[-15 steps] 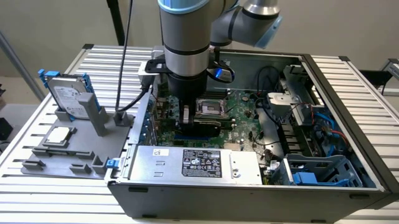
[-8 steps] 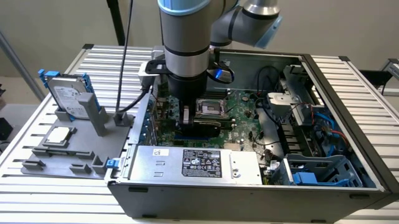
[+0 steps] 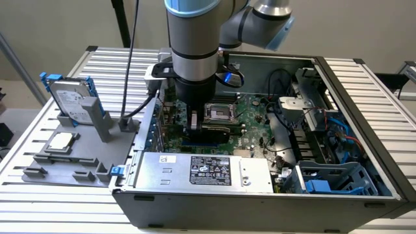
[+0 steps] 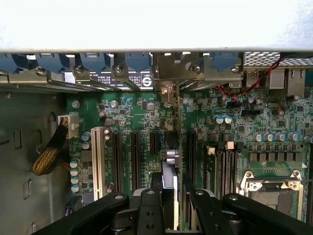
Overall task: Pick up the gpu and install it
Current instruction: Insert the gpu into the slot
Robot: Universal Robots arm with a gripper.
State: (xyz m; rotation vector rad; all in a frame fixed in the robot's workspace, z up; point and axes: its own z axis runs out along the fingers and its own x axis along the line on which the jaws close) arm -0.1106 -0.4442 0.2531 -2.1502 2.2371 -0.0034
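Observation:
My gripper (image 3: 195, 130) is down inside the open computer case (image 3: 364, 122), over the expansion slots of the green motherboard (image 3: 250, 122). In the wrist view the gripper (image 4: 175, 208) is shut on the gpu (image 4: 178, 161). The gpu is a thin card seen edge-on, standing upright between the black fingers (image 4: 149, 210). Its grey metal bracket end (image 4: 168, 90) reaches toward the case's rear slot openings. The card's lower edge runs along a black slot (image 4: 191, 147) beside the other slots. Whether it is seated in the slot, I cannot tell.
A silver hard drive with blue rails (image 3: 70, 100) and a small square CPU chip (image 3: 60, 141) rest on the grey fixture (image 3: 71, 163) at the exterior view's left. The power supply (image 3: 201, 170), CPU socket (image 3: 219, 113), cables (image 3: 286, 131) and blue drive cage (image 3: 338, 180) crowd the case.

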